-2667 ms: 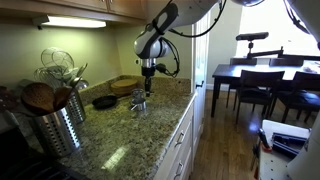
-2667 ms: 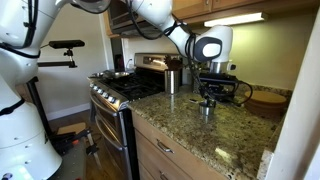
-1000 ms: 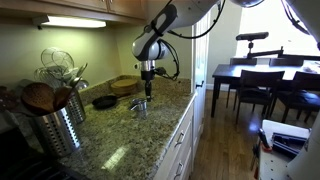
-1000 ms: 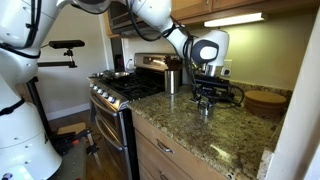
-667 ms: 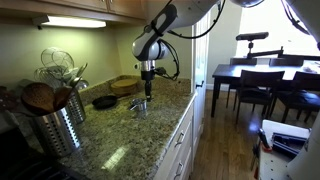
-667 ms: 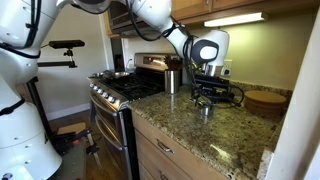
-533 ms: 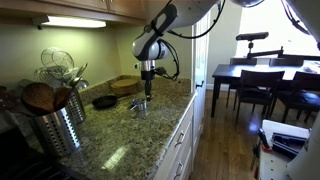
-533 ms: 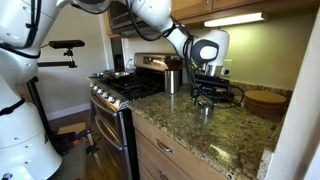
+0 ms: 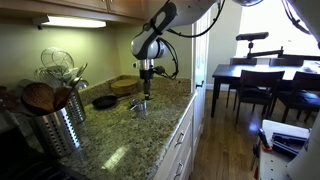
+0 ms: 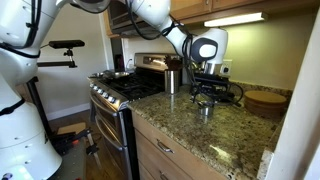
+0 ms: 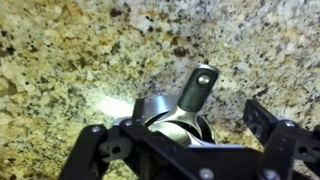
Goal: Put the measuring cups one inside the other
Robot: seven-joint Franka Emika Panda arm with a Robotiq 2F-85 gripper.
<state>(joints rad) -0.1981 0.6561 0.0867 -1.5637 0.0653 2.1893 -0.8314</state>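
The cups sit on the granite surface, nested as far as I can tell, with one handle poking out. No clue how many are in there. The claw's linkage cuts off the near side of the cups in the wrist view, and in both exterior views they're just a tiny shiny blob. The claw hangs right above the cups, spread wide, gripping nothing. A black pan sits near the cups.
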